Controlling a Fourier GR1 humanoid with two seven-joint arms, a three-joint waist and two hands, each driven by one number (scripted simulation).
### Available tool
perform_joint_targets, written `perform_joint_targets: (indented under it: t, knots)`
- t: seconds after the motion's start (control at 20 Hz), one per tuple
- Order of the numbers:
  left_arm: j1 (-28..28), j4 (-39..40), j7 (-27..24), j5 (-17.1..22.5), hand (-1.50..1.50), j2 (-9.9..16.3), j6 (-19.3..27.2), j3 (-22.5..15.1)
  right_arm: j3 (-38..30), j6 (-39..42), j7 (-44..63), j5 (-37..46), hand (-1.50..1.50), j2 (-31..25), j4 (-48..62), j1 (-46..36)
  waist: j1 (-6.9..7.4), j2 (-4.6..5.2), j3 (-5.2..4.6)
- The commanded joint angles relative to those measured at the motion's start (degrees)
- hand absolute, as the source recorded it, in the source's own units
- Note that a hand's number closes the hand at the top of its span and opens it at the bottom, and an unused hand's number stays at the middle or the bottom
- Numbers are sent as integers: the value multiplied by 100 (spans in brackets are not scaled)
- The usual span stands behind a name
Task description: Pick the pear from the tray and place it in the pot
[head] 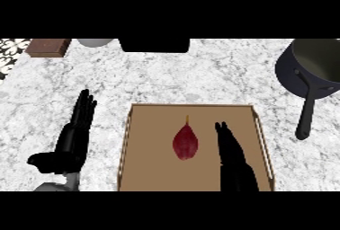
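A dark red pear (185, 142) with a short yellowish stem lies in the middle of the brown tray (147, 134). My right hand (230, 144) is over the tray, just right of the pear, fingers straight and pointing away from me, apart from the fruit. My left hand (74, 134) rests open on the counter left of the tray. The dark pot (315, 63) stands at the far right, its long handle (307, 114) pointing toward me.
A brown block (48, 47), a pale round vessel (95, 42) and a black box (154, 45) line the counter's far edge. Marble counter lies between tray and pot.
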Motion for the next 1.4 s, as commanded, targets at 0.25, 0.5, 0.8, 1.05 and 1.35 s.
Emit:
perform_joint_targets:
  t: [0.25, 0.5, 0.8, 1.05, 1.35]
  knots:
    - [96, 164, -304, 8, 0, -91, -425, 263, 84, -306, 1020, -824, -150, 49, 1554, -1511, -26, -11, 9]
    - [349, -327, 170, -488, 0, -395, -111, -14, -210, -636, 63, -903, -150, 50, 1944, -1123, -47, -15, 11]
    - [270, -144, 198, -559, 0, -552, -344, 255, -317, -292, 269, -910, -150, 50, 1763, -1204, -58, -17, 9]
    - [123, -383, 509, -615, 0, -556, -362, 404, -213, -799, 470, -1243, -150, 50, 2744, -2102, -34, -14, 10]
    - [130, -381, 501, -666, 0, -567, -536, 485, -46, -1220, 239, -550, 150, 50, 2930, -1930, -51, -21, 9]
